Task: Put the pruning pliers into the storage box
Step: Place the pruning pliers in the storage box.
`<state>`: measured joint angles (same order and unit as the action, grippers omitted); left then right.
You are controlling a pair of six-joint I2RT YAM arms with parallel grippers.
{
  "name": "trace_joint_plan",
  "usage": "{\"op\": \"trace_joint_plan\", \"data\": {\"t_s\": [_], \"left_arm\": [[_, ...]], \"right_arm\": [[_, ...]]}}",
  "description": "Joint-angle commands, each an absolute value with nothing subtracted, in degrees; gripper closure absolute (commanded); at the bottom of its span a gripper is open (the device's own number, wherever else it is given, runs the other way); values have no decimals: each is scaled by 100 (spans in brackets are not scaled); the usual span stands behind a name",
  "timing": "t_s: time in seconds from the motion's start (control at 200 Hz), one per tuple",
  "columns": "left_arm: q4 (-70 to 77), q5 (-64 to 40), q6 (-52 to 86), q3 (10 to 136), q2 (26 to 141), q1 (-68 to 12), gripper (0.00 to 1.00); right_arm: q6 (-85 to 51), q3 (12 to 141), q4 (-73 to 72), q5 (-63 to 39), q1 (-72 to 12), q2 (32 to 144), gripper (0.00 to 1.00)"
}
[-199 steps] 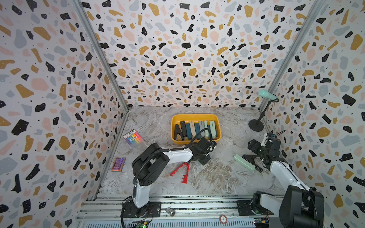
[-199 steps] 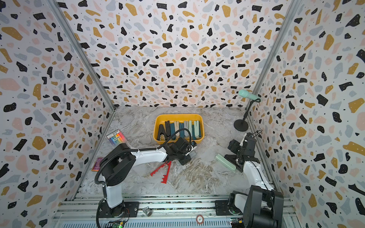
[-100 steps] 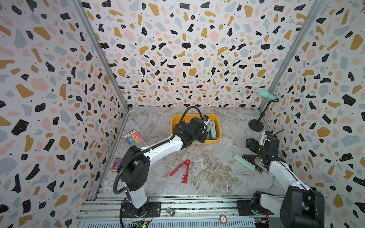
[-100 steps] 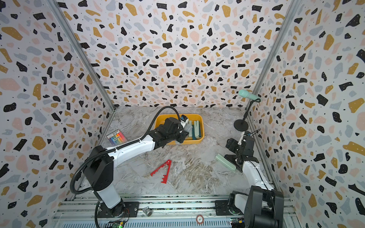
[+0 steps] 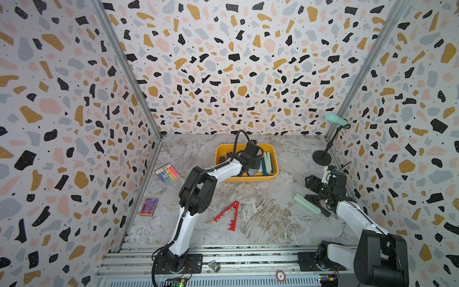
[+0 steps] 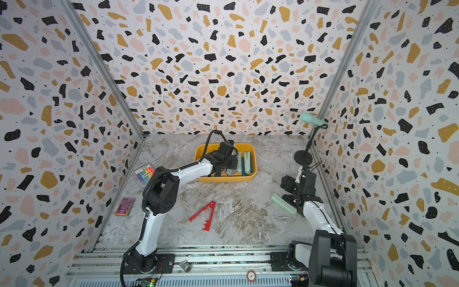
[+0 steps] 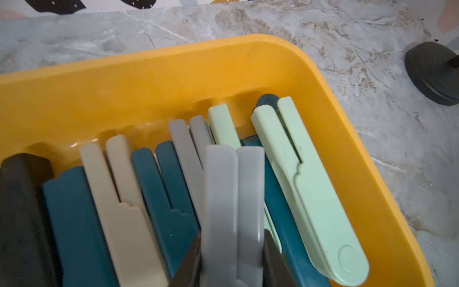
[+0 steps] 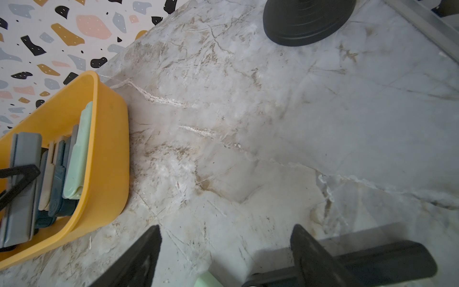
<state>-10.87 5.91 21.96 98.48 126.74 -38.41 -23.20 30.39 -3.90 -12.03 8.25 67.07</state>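
So the left gripper (image 7: 232,251) is over the yellow storage box (image 7: 173,57), jaws clamped on a grey pair of pruning pliers (image 7: 232,193) right above the teal, beige and mint ones packed inside. The right gripper (image 8: 226,238) has its jaws wide apart, low over the worktop (image 8: 273,124) by a mint pair (image 5: 306,205). 1 red pair (image 5: 228,215) lies out front.

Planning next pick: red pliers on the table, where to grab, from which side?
Probably near the hinge of the red pliers, straight down from above: they lie flat, arms splayed, meeting only at that far end; the notched tips sit wide apart.
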Motion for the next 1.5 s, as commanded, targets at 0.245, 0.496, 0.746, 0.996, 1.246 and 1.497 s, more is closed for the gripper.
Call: {"op": "trace_joint_plan", "data": {"t_s": [0.245, 0.496, 0.746, 0.996, 1.246, 1.497], "left_arm": [[-589, 315, 3215, 10214, 12833, -3803, 95], [-570, 178, 3823, 10389, 13177, -3806, 89], [-357, 123, 4145, 10274, 13191, -3819, 84], [-281, 202, 4285, 10151, 13209, -3884, 74], [-280, 165, 4344, 10261, 13302, -3901, 67], [-301, 70, 4346, 10347, 13434, -3902, 61]], "right_arm": [[-2223, 3208, -290, -1103, 802, 6781, 17], [-2224, 3182, -299, -1058, 803, 6794, 17], [-2218, 3138, -309, -1007, 808, 6804, 17], [-2197, 3063, -281, -949, 863, 6770, 16], [-2202, 3032, -250, -941, 984, 6682, 16], [-2223, 2976, -242, -964, 1073, 6646, 16]]}}
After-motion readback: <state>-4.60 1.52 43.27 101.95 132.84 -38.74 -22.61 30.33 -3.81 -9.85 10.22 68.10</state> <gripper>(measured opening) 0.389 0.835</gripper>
